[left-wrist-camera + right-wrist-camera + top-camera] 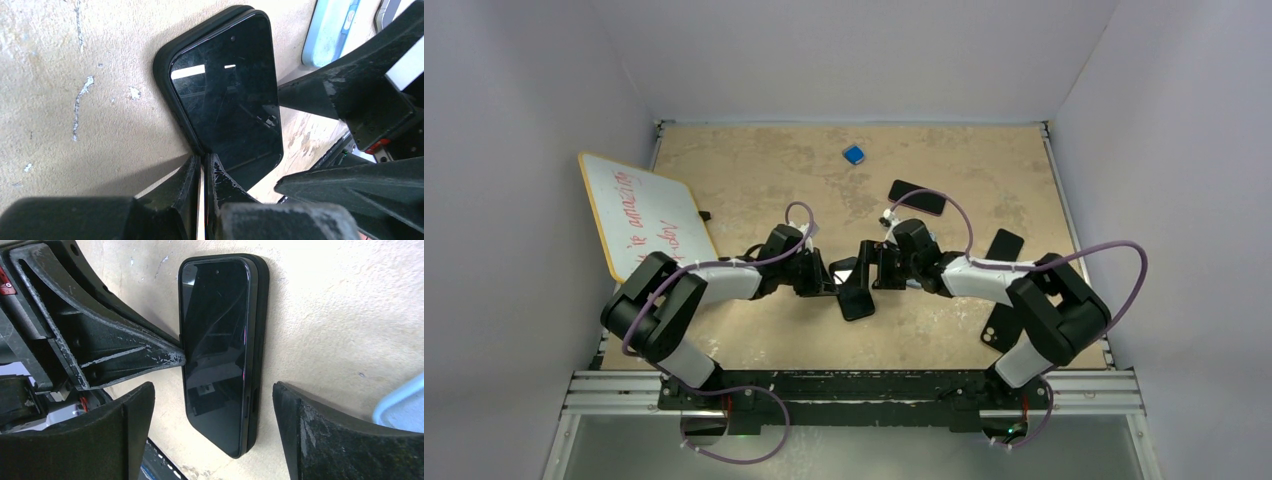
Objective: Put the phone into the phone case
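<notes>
On the tan bench, the glossy black slab phone lies in its black rubbery case; left jaws, shut, empty, touch one long edge, right jaws gape astride its width.

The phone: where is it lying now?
In the top view the phone lies in the black case at the middle of the table, between the left hand and the right hand; the shut left fingertips meet its edge.

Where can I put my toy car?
Bare table lies between the whiteboard and the blue block, and in the far right corner beyond the spare phone. The middle is crowded: left gripper and right gripper meet at the cased phone.
</notes>
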Robot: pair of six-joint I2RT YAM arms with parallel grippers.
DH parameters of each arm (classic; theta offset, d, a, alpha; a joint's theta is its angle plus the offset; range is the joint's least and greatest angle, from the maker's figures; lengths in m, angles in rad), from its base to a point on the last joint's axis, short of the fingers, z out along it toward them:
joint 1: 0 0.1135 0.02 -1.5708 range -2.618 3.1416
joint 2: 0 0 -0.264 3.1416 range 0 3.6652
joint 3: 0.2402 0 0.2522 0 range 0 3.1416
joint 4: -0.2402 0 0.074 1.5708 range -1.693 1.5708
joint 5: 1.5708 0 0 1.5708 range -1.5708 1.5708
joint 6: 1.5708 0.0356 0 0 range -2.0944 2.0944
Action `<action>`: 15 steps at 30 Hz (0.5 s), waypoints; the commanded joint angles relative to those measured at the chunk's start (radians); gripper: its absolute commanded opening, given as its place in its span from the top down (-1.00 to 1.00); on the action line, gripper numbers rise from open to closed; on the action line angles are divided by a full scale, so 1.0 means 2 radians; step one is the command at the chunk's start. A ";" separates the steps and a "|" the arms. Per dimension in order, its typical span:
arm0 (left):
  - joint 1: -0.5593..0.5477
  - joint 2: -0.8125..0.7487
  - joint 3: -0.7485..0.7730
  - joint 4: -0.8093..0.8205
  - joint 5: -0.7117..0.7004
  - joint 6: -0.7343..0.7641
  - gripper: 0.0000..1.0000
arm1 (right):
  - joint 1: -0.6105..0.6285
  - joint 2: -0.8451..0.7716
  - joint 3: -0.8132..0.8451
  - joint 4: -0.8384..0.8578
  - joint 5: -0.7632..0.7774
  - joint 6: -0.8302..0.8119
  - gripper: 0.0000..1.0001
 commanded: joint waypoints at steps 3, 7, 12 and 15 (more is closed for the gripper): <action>0.001 0.002 0.006 -0.015 -0.033 0.016 0.84 | 0.000 0.038 -0.016 0.079 -0.045 0.022 -0.84; 0.001 -0.003 0.005 -0.029 -0.045 0.022 0.84 | 0.001 0.049 -0.019 0.093 -0.072 0.039 -0.84; 0.002 -0.005 -0.008 -0.030 -0.051 0.028 0.85 | 0.000 0.055 -0.029 0.184 -0.141 0.121 -0.81; 0.002 0.000 -0.015 -0.033 -0.049 0.031 0.87 | 0.000 0.058 -0.034 0.256 -0.163 0.176 -0.78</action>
